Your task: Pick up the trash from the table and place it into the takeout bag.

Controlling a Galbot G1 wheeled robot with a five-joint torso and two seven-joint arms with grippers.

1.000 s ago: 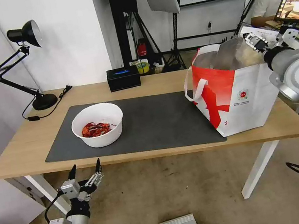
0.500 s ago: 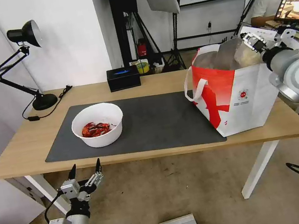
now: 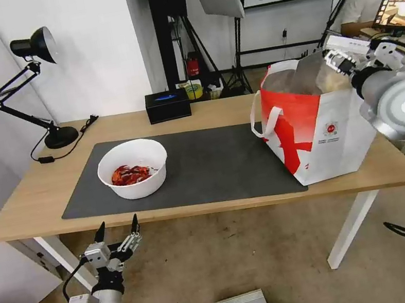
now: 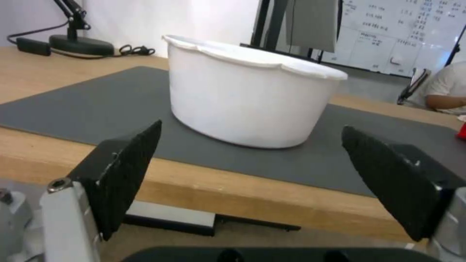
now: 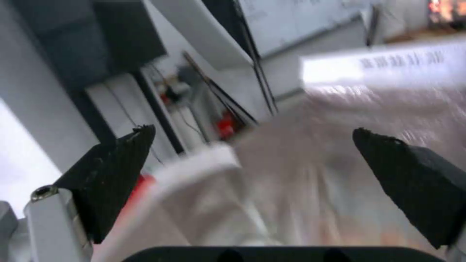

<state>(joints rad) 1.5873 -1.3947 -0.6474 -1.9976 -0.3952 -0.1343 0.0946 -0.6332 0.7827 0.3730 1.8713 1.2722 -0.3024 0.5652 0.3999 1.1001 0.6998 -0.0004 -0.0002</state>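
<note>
Right gripper (image 3: 337, 61), upper right of the head view, sits over the far rim of the takeout bag (image 3: 319, 131), claw spread wide w/ nothing between the fingers; vs. a second ago it has crept a bit left and up along the rim, so I'd judge a drop is done and the arm is clearing out. Wrist view looks about level across the bag's open top, blurred from motion. Left gripper (image 3: 118, 234) hangs lower left, below the table (image 3: 28, 203) edge, claw open, empty, unmoved, aimed at the white bowl (image 3: 133, 169) of red shells on the grey mat (image 3: 215, 165), centre-left. Bowl looks like the last trash left out.
</note>
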